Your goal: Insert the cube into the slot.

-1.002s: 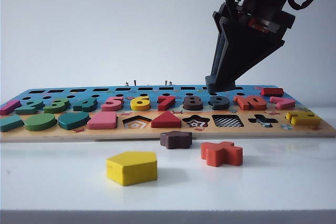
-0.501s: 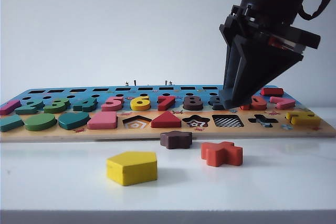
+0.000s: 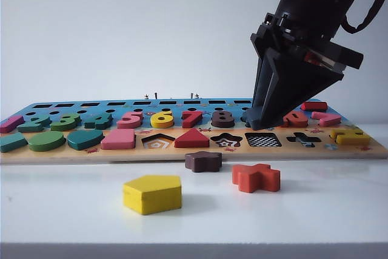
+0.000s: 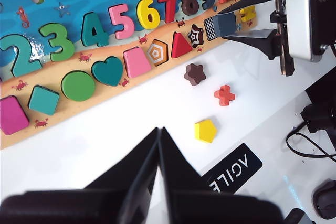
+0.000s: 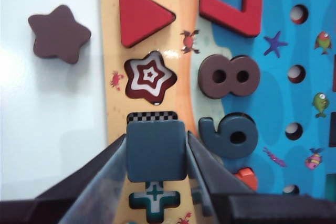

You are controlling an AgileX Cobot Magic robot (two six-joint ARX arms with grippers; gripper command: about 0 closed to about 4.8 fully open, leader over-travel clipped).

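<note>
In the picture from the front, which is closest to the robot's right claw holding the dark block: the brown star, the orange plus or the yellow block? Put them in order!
Measured from the right gripper, which holds the cube over the board:
1. Brown star: on the table by the board's front edge, below and left of the gripper.
2. Orange plus: on the table, right of the star; nearly as close.
3. Yellow block: farthest, front left.

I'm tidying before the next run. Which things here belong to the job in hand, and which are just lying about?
In the job:
- cube, held in the right gripper jaws
- checkerboard slot, just below it

Lying about:
- yellow pentagon block
- brown star block
- red cross block
- left gripper, shut, off the board
</note>
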